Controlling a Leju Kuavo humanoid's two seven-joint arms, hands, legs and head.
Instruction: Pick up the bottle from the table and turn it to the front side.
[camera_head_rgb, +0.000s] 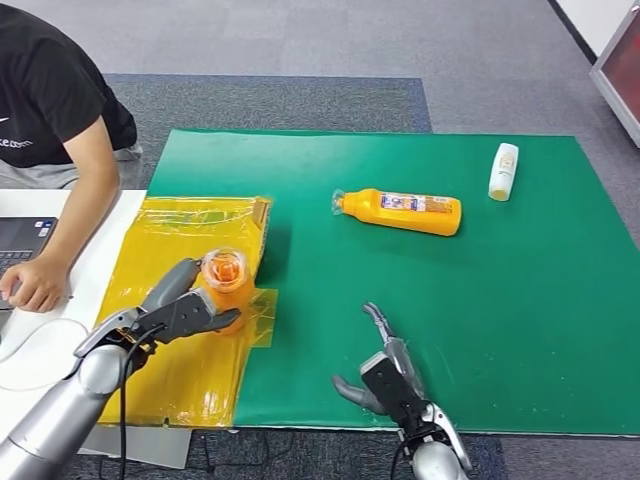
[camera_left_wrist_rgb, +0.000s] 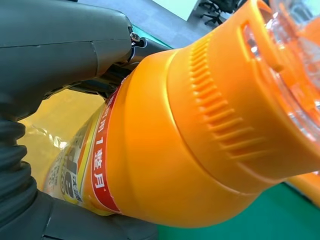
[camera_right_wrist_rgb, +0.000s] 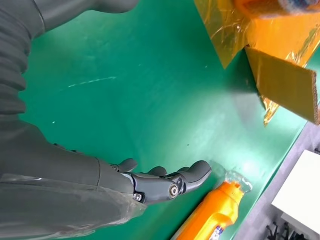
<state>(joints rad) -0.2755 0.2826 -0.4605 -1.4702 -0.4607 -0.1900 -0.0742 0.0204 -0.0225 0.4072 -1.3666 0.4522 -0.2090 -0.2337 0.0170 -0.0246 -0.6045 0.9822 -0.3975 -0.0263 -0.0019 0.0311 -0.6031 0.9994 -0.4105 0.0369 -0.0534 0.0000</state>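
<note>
While left hand (camera_head_rgb: 189, 312) fingers grip bottle (camera_head_rgb: 224, 278), label half hidden; right hand (camera_head_rgb: 389, 375) fingers spread.

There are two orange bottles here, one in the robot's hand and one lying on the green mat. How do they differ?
The held orange bottle is gripped by the left hand over the yellow sheet, its clear cap pointing up toward the camera. The lying orange bottle rests on its side on the green mat, untouched, its label facing up. Both share the orange body and a clear cap.
</note>
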